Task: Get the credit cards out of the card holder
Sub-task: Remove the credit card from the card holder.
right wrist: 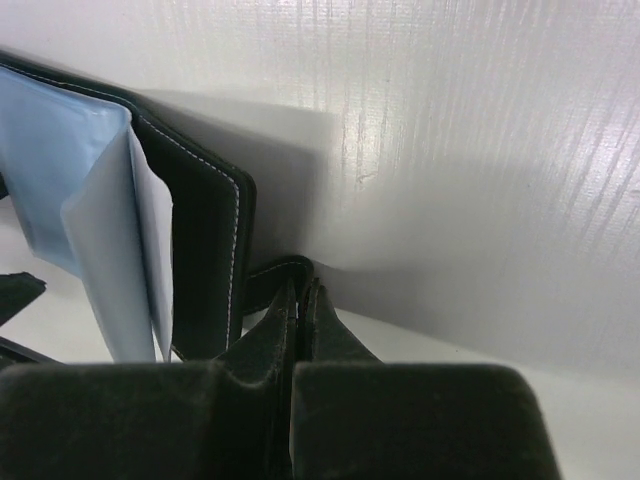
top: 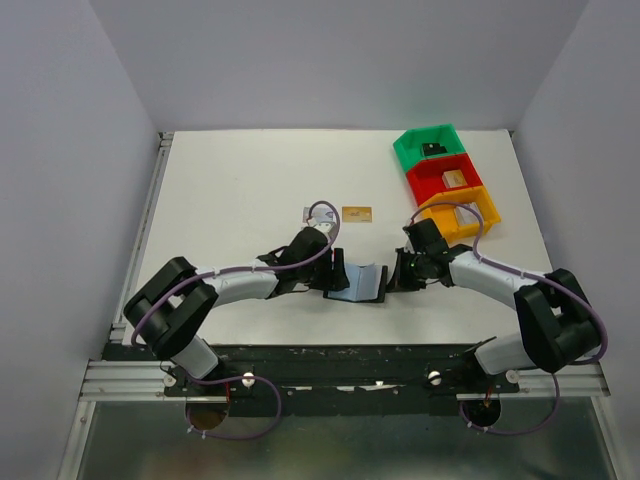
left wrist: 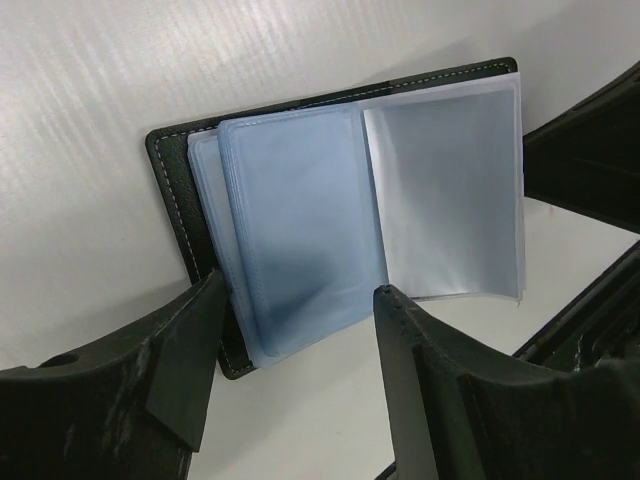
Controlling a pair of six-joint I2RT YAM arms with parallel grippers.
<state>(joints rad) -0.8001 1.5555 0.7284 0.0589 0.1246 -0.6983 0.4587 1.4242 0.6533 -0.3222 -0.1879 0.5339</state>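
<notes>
The card holder (top: 358,282) lies open on the white table between my two grippers. In the left wrist view the card holder (left wrist: 300,210) shows its black cover and blue-grey pockets. No card shows in the pockets. My left gripper (left wrist: 300,292) is open, its fingertips on either side of the near edge of the pocket stack, holding nothing. My right gripper (right wrist: 303,290) is shut on the holder's black strap tab (right wrist: 283,270) at its right end. One gold-orange credit card (top: 357,213) lies on the table behind the holder. A pale grey card (top: 306,212) lies to its left, partly under a cable.
Green (top: 408,150), red (top: 420,180) and orange (top: 484,212) bins stand in a row at the back right, close behind my right arm, with small items inside. The left arm's cable (top: 322,210) loops over the table near the grey card.
</notes>
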